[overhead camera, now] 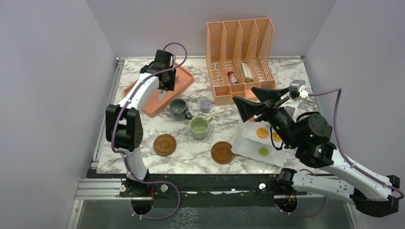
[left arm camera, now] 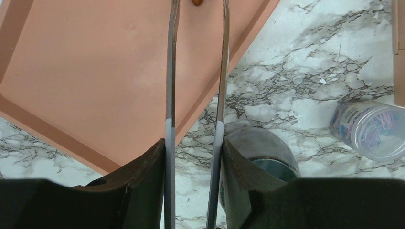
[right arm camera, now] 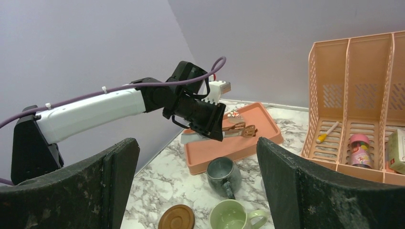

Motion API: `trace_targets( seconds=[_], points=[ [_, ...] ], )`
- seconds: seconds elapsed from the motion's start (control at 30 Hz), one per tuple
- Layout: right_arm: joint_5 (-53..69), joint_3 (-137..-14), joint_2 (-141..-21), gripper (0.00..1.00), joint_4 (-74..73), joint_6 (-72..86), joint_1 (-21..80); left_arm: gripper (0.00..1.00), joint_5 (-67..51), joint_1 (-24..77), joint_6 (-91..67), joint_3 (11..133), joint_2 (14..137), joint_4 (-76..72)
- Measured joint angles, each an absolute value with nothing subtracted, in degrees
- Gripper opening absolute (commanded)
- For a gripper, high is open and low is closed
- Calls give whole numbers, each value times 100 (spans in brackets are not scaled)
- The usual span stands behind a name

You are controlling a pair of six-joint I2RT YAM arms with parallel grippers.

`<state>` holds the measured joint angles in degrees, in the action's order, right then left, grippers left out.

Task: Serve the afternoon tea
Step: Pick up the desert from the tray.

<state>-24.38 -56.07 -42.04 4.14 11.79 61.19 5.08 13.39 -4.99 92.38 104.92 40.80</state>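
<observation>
Early: left gripper [right arm camera: 210, 121] jaws pinch tongs [left arm camera: 171, 71] over tray [left arm camera: 86, 71], right gripper [overhead camera: 253, 98] jaws wide open, empty; mugs [overhead camera: 179, 109] off coasters [overhead camera: 165, 144], cookies [overhead camera: 261, 133] unserved.

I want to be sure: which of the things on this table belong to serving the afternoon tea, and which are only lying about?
For the tea: grey-blue mug, pale green mug, two brown coasters, toy cookies, tongs held in the left gripper.
Only lying about: clear cup of paper clips, pink bottle, orange file rack.
</observation>
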Motion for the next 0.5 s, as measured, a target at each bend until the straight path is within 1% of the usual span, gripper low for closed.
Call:
trace_targets(
  seconds=[0.17, 0.5],
  points=[
    [-2438, -5607, -4193, 99, 419, 1133, 6119, 43, 567, 1337, -497, 9238, 10613, 4062],
    [-2438, -5607, -4189, 99, 419, 1083, 6119, 47, 633, 1308, -491, 9238, 10783, 3990]
  ],
)
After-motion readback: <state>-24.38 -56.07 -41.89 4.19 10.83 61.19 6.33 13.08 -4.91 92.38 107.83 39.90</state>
